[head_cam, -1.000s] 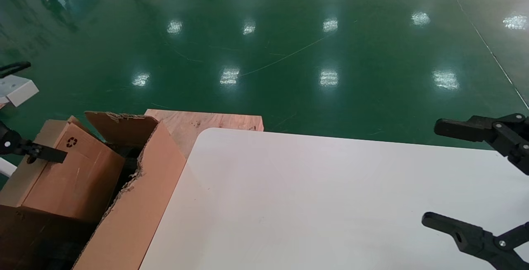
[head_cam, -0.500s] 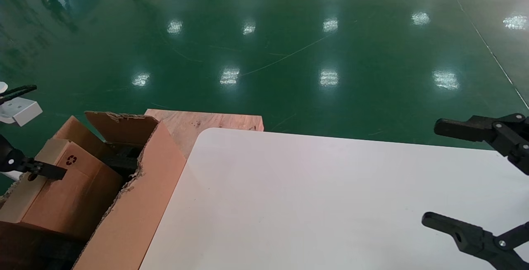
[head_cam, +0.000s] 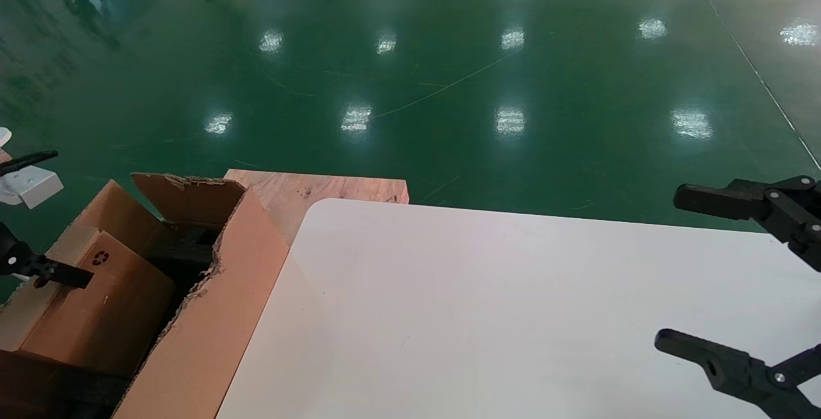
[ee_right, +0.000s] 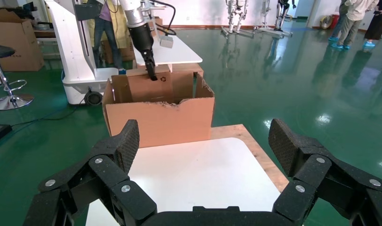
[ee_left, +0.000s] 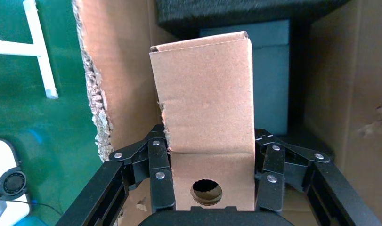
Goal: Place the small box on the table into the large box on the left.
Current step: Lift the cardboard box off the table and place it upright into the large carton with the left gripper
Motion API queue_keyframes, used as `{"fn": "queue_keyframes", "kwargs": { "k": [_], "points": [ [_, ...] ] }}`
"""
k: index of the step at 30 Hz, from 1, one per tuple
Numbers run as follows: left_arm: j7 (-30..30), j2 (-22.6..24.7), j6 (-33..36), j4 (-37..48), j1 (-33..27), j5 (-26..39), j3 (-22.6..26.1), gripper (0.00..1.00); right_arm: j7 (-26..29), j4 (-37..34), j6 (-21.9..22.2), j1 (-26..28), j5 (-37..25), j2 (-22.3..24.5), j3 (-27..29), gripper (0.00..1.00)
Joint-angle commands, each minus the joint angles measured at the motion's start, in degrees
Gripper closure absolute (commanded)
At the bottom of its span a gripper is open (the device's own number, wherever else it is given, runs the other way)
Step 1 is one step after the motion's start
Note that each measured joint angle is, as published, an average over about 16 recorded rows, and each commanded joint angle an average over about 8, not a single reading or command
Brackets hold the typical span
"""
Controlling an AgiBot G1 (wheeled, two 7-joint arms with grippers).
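Note:
The small box (head_cam: 96, 297), brown with a black recycling symbol, hangs tilted inside the open top of the large box (head_cam: 211, 329) at the far left. My left gripper (head_cam: 45, 271) is shut on its near end. In the left wrist view the fingers (ee_left: 160, 174) press both sides of the small box (ee_left: 203, 103) next to its round hole, above the large box's dark interior and torn wall (ee_left: 118, 61). My right gripper (head_cam: 667, 268) is open and empty above the table's (head_cam: 513, 316) right side; it also shows in the right wrist view (ee_right: 205, 141).
A bare wooden board (head_cam: 321, 191) sticks out behind the table beside the large box. The green floor lies beyond. In the right wrist view a white robot base (ee_right: 76, 56) and another white table (ee_right: 174, 52) stand behind the large box (ee_right: 160, 113).
My left gripper has moved down and a little toward me with the small box, which now sits lower inside the large box. The right arm has not moved.

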Motion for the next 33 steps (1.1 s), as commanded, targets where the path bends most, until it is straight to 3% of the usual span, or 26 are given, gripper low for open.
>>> {"fn": "queue_keyframes", "kwargs": {
  "k": [1, 21, 22, 29, 30, 33],
  "points": [
    [1.76, 0.30, -0.73, 1.64, 1.23, -0.87, 0.15, 1.00, 0.00, 0.00, 0.00, 0.00, 0.00, 0.00, 0.00, 0.00],
    [9.81, 3.34, -1.87, 15.73, 6.87, -3.04, 1.04, 1.00, -0.01, 0.00, 0.01, 0.00, 0.01, 0.00, -0.01, 0.00],
    [9.86, 3.57, -1.83, 16.28, 7.12, -3.10, 1.09, 0.94, -0.01, 0.00, 0.01, 0.00, 0.01, 0.01, -0.01, 0.00],
    [9.56, 4.73, -1.54, 18.89, 8.38, -3.69, 1.20, 0.06, -0.01, -0.01, 0.01, -0.01, 0.02, 0.01, -0.01, 0.00],
    [9.53, 4.79, -1.53, 19.04, 8.46, -3.77, 1.18, 0.00, -0.01, -0.01, 0.02, -0.01, 0.02, 0.01, -0.01, 0.00],
    [9.44, 4.91, -1.49, 19.35, 8.60, -3.97, 1.14, 0.00, -0.01, -0.02, 0.02, -0.01, 0.02, 0.01, -0.01, 0.00]
  ]
}}
